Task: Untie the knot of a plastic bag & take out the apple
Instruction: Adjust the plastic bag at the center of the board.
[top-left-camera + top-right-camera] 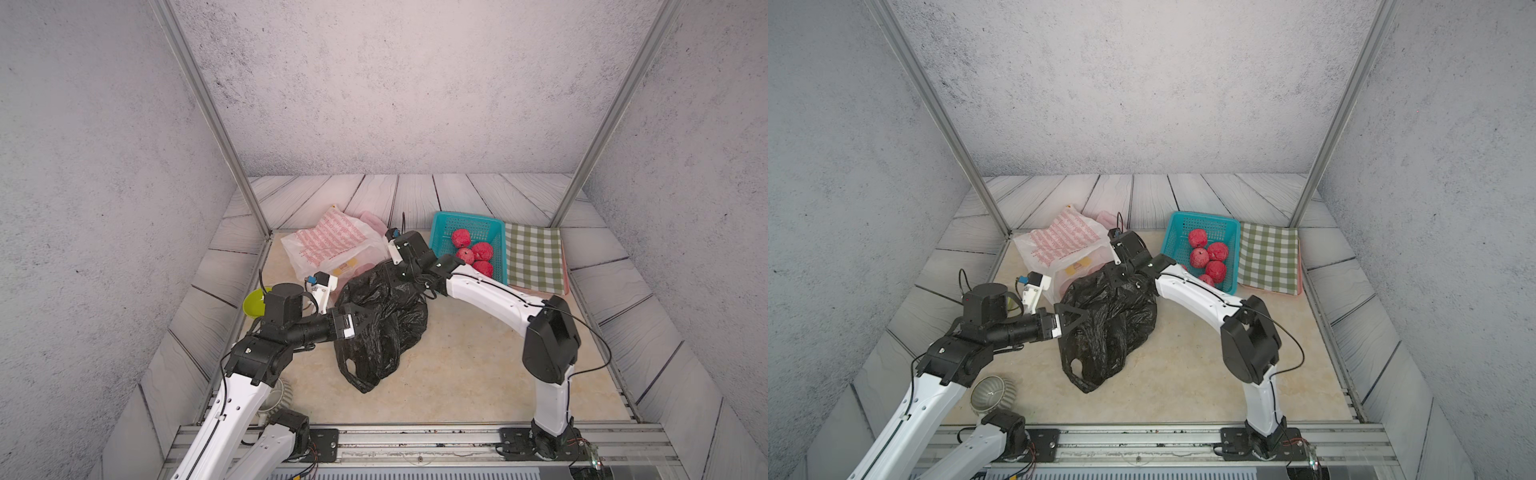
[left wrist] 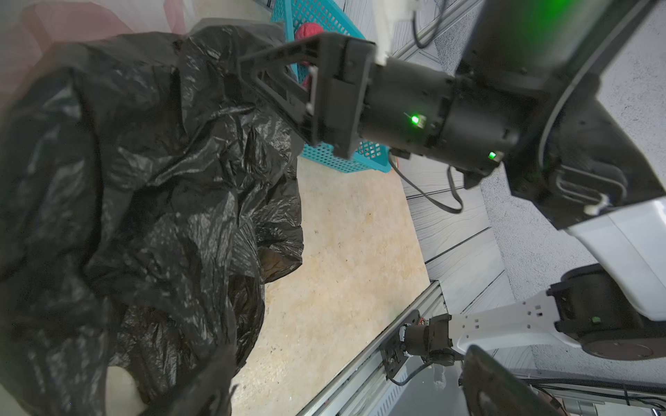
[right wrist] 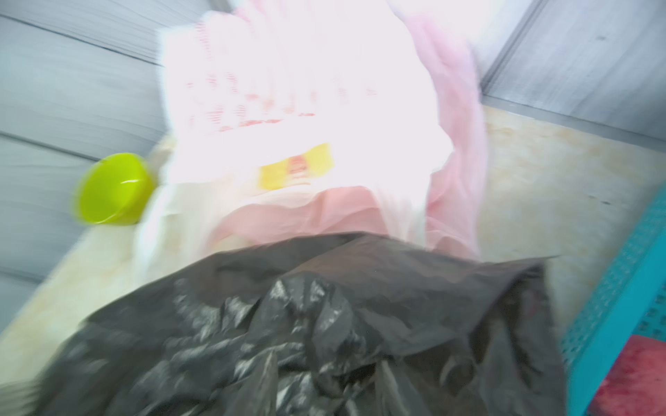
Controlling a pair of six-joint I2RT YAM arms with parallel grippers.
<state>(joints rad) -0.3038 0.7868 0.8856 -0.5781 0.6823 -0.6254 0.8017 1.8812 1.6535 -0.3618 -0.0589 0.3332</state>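
A crumpled black plastic bag (image 1: 382, 324) (image 1: 1108, 328) lies mid-table, with one handle loop (image 1: 353, 370) at its near end. I cannot make out a knot. No apple shows at the bag; whatever it holds is hidden. My left gripper (image 1: 371, 322) (image 2: 346, 392) is open at the bag's left flank, one finger against the plastic. My right gripper (image 1: 401, 275) (image 2: 252, 68) is part open over the bag's far end. In the blurred right wrist view, its two fingers show apart in front of the black plastic (image 3: 324, 342).
A teal basket (image 1: 465, 216) (image 3: 620, 306) with several red apples (image 1: 473, 251) stands at the back right, beside a green checked cloth (image 1: 534, 257). Behind the black bag lie a white printed bag (image 1: 332, 241) and pink plastic (image 1: 372, 218). A green bowl (image 1: 254, 301) and a ribbed bowl (image 1: 992, 392) are on the left.
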